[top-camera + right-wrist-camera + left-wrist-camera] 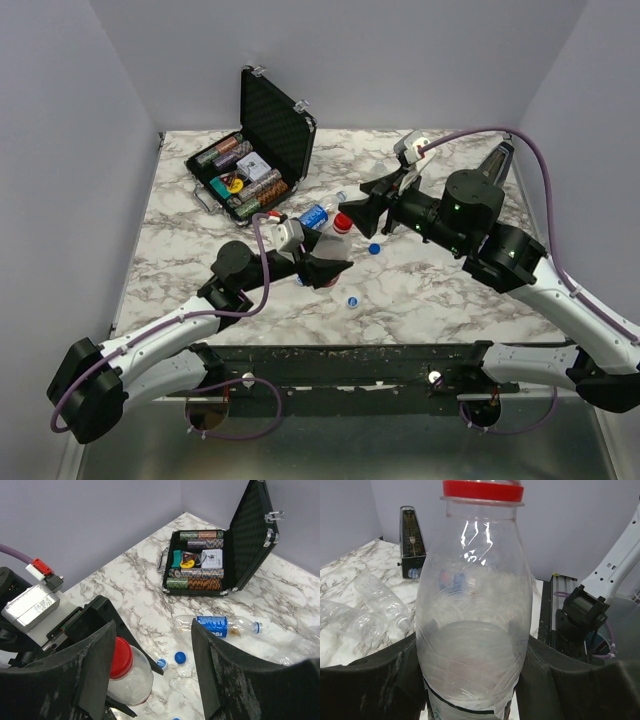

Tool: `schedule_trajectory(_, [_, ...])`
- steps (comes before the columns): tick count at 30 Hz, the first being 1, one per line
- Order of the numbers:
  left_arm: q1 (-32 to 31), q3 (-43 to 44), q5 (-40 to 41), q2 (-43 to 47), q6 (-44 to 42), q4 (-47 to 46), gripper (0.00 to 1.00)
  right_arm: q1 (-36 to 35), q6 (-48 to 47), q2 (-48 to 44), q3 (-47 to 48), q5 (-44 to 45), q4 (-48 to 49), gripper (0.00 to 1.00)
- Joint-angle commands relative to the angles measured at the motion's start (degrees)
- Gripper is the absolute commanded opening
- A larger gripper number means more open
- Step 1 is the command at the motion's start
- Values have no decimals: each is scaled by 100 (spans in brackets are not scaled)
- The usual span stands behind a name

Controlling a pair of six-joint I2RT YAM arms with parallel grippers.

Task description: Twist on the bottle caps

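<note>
Marble table (450, 292); left wrist close-up: red-capped bottle (472, 630)

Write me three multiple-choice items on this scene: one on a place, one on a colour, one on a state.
1. Where does the Pepsi-labelled bottle lie?
A on the table, in front of the case; B inside the case; C upright on the case lid.
2. What colour is the cap on the bottle gripped by the left gripper?
A blue; B white; C red.
3. How does the case stand?
A shut; B open, lid raised; C upside down.

Answers:
1 A: it lies flat on the marble by the case front.
2 C: the left wrist view shows a red cap on its neck.
3 B: the chips inside are visible.
</note>
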State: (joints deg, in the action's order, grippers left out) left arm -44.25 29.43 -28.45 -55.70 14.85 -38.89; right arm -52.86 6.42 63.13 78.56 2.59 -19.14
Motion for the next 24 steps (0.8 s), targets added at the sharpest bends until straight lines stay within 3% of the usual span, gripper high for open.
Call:
schedule_trajectory(1, [22, -51, 138, 156, -52, -189, 63, 4, 88, 111, -113, -389, 129, 69])
schedule_trajectory(24, [22, -192, 225, 218, 114, -373, 63, -5, 27, 138, 80, -523, 59, 69])
